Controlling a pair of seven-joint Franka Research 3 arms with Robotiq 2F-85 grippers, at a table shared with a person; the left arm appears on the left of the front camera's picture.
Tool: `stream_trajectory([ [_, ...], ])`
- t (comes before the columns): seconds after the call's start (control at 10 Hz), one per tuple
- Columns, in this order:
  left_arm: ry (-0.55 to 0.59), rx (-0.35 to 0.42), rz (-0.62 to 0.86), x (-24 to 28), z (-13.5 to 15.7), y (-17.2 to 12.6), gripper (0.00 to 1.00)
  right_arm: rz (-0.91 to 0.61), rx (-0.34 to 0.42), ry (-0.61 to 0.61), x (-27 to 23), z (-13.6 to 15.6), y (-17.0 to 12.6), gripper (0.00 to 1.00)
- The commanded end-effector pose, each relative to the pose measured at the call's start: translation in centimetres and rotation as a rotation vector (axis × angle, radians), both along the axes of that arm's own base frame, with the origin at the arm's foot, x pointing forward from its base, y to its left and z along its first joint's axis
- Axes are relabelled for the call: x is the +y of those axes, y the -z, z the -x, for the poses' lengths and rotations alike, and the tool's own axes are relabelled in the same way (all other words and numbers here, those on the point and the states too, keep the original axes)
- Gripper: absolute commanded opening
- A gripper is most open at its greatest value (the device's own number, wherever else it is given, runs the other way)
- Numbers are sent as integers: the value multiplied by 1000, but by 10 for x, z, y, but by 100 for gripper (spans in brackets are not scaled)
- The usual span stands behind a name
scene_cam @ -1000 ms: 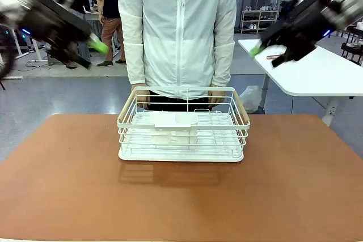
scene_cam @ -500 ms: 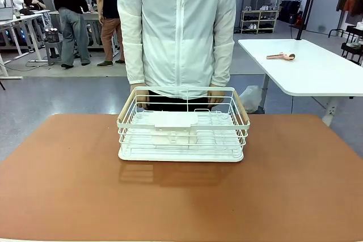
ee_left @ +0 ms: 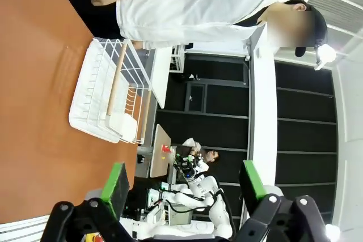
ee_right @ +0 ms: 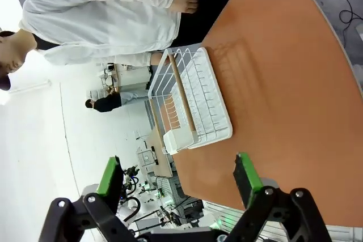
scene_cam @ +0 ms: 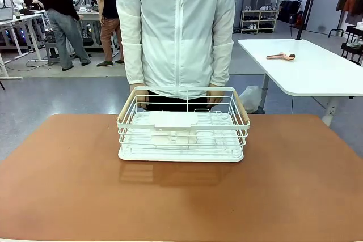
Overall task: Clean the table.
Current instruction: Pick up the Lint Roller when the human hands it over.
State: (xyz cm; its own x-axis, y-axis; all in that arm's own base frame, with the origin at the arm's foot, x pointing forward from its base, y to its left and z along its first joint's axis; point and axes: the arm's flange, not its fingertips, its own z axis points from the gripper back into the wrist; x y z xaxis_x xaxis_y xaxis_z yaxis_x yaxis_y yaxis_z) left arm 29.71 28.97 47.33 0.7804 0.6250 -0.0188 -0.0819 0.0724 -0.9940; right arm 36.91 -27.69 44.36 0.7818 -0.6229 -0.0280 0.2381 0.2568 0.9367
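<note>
Table: the table [scene_cam: 68, 196] fills the near half of the front view, reddish-brown, with the person [scene_cam: 178, 26] at its far edge.
Long axis: it runs left to right across the front view, one long edge towards the robot and the other towards the person; the top lies flat.
On top: a white wire basket [scene_cam: 181, 126] stands upright, centred and nearer the far edge, its long side parallel to the table's; the rest of the top looks bare.
Left gripper: the left gripper [ee_left: 184, 177] is spread wide, nothing between the green pads, well apart from the table.
Right gripper: the right gripper [ee_right: 177, 168] is spread just as wide, also empty, well apart from the table.
Hands: the person's hands [scene_cam: 140, 97] are at the basket's far rim; I cannot tell if they grip it.
Risk one: those hands are the worry. A reach for the far rim could catch the person's fingers.
Risk two: the basket is wide. One gripper on a thin wire rim will likely tip or drag it.
Risk three: both arms heading for the middle could meet over the basket.
</note>
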Motion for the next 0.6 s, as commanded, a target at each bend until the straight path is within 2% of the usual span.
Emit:
stream_trajectory([
  [0.0, -5, -6, 12, 8, 8, 1, 100, 3, -42, -23, 6, 0, -17, 100],
  [0.5, -5, -6, 12, 8, 8, 1, 100, 3, -42, -23, 6, 0, -17, 100],
])
